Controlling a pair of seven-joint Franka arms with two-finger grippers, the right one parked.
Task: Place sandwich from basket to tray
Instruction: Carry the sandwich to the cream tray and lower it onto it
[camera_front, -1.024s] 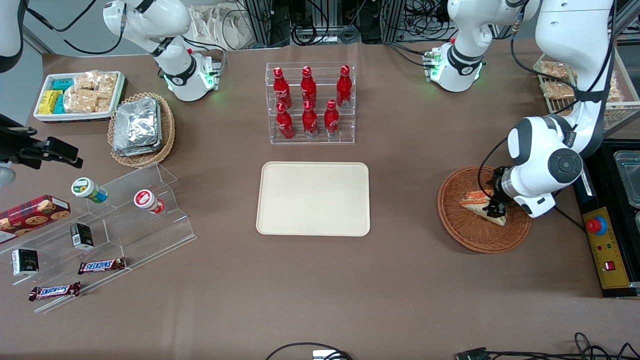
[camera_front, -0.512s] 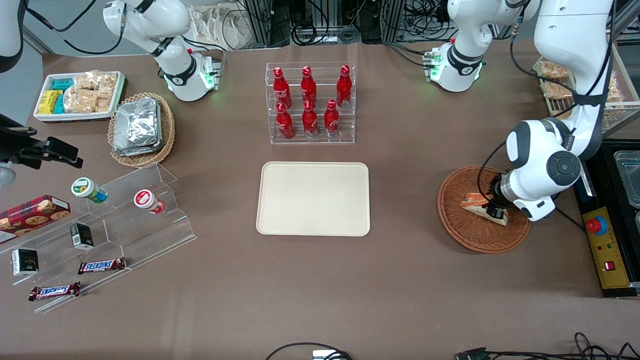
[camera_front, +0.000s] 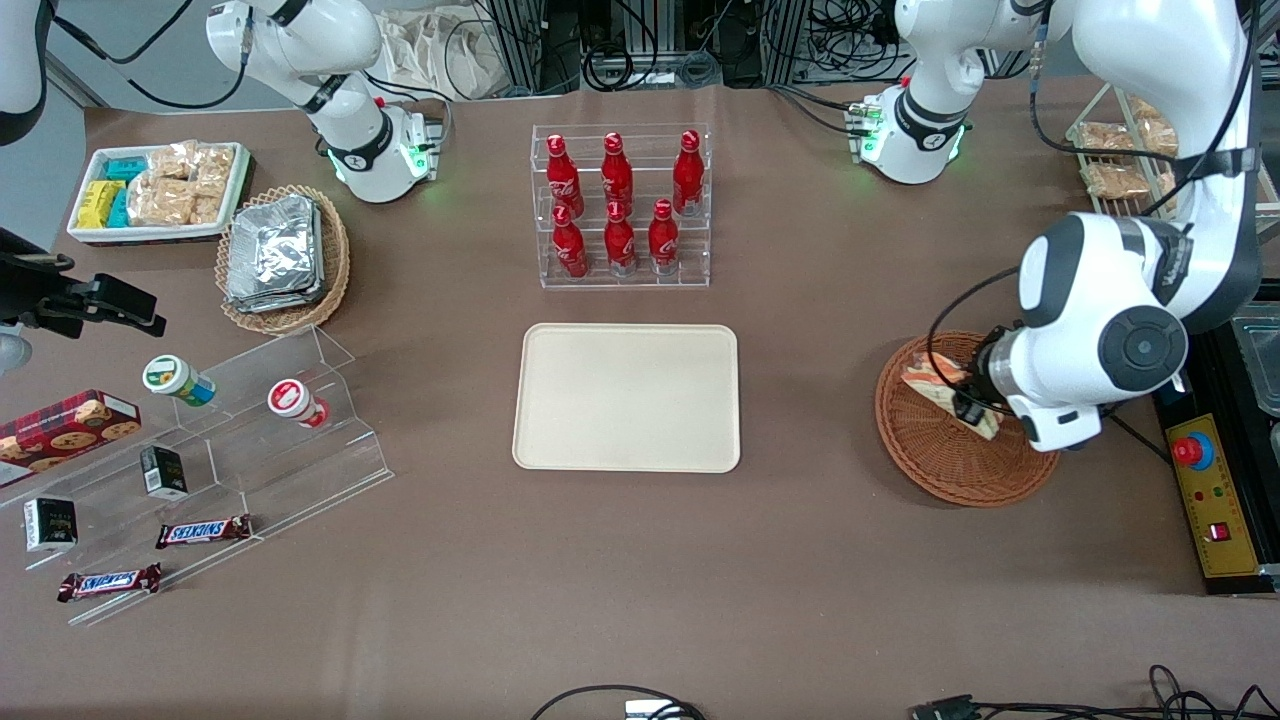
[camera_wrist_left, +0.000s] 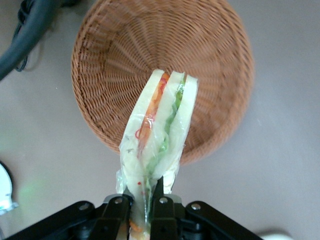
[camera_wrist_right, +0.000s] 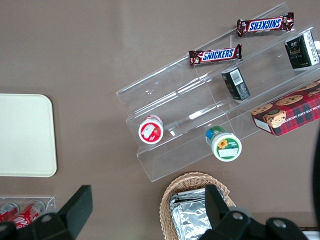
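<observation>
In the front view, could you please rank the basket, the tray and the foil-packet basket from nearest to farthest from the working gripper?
The gripper holds the sandwich.
1. Basket: directly beneath it.
2. Tray: mid-table.
3. Foil-packet basket: toward the parked arm's end.

White left arm (camera_front: 1110, 300) (grey joint caps, black cable), black gripper (camera_wrist_left: 141, 207).

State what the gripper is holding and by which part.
The gripper is shut on the sandwich, pinching one narrow end of the wrapped wedge, above the basket.
</observation>
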